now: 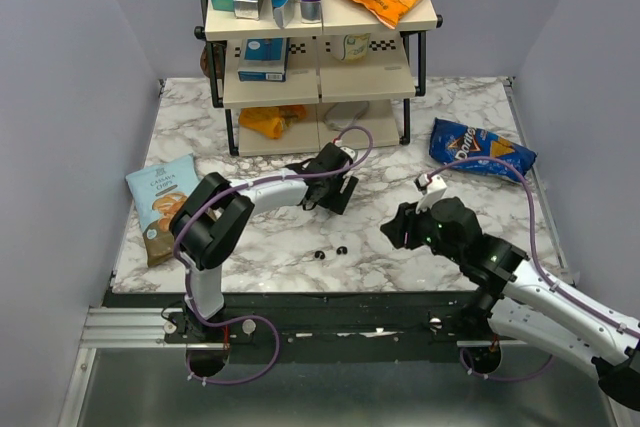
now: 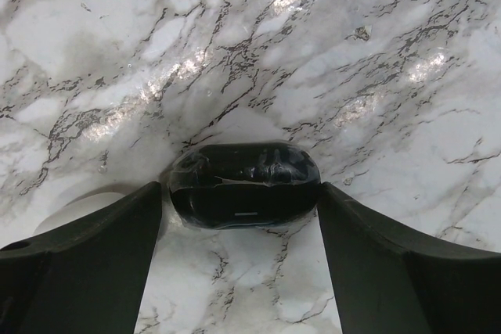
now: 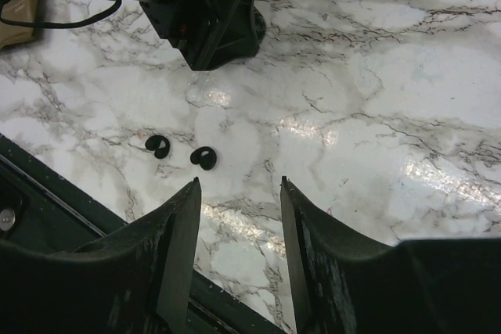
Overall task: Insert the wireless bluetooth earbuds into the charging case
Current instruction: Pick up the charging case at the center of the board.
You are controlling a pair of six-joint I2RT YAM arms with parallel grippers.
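Earbuds [image 3: 204, 157], both glossy black, lie side by side and just apart on the marble table [image 1: 280, 247], near its front edge and between the two arms. Farther back, the charging case [image 2: 244, 185] rests closed on the marble. The left gripper [image 2: 239, 193] has its jaws spread wide, one finger just beside each end of the case, straddling it rather than clamped on it. The right gripper [image 3: 239, 185] hovers above the table near the earbuds. Its jaws are partly apart, with only bare marble showing between them.
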